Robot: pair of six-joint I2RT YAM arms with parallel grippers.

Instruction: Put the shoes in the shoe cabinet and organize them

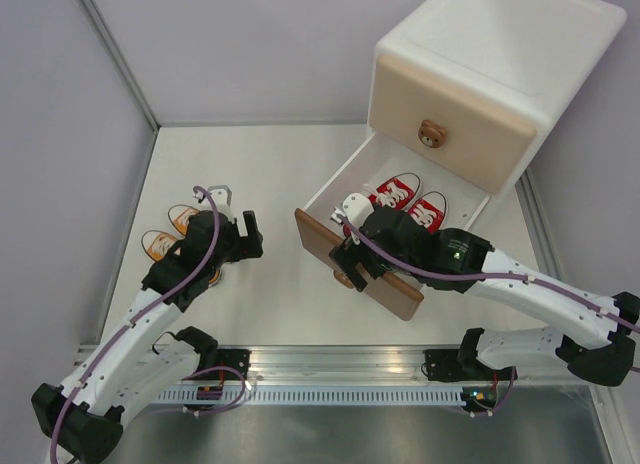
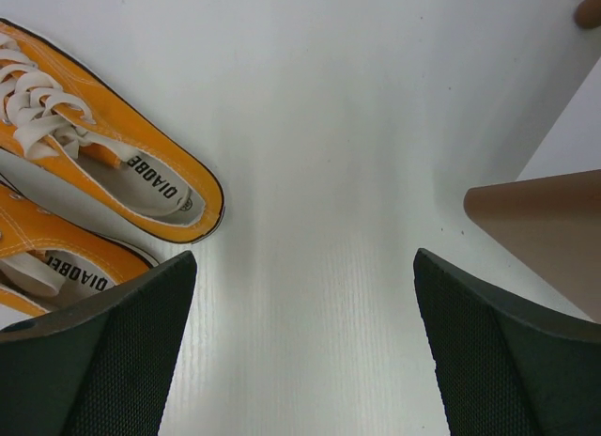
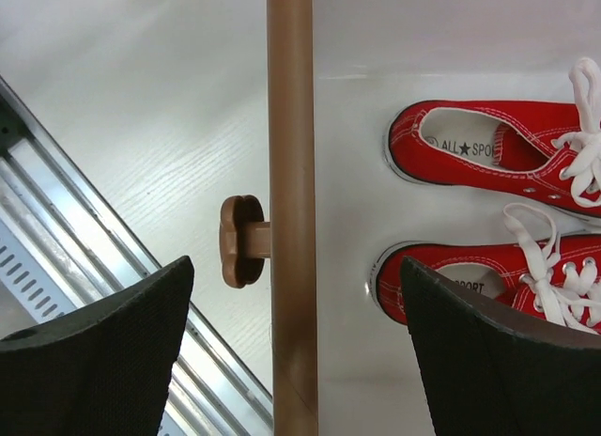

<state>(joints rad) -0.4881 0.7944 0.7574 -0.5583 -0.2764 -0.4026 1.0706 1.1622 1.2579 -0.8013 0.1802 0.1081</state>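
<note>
- Progress looks about half made: the red sneakers [image 1: 410, 199] lie side by side in the pulled-out brown lower drawer [image 1: 398, 294] of the shoe cabinet [image 1: 500, 64], right of centre.
- Left to store: the orange sneakers [image 1: 160, 244], on the table [image 1: 290, 314] at left.
- Empty and wide open, the left tool [image 2: 302, 295] hovers over bare table just beside them.
- Equally wide open and empty, the right tool [image 3: 296, 276] straddles the drawer's front panel; I cannot tell whether it touches.

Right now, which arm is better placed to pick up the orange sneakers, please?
Left: the left gripper, open, hangs beside the orange sneakers; the right gripper is over the brown drawer front.
</note>
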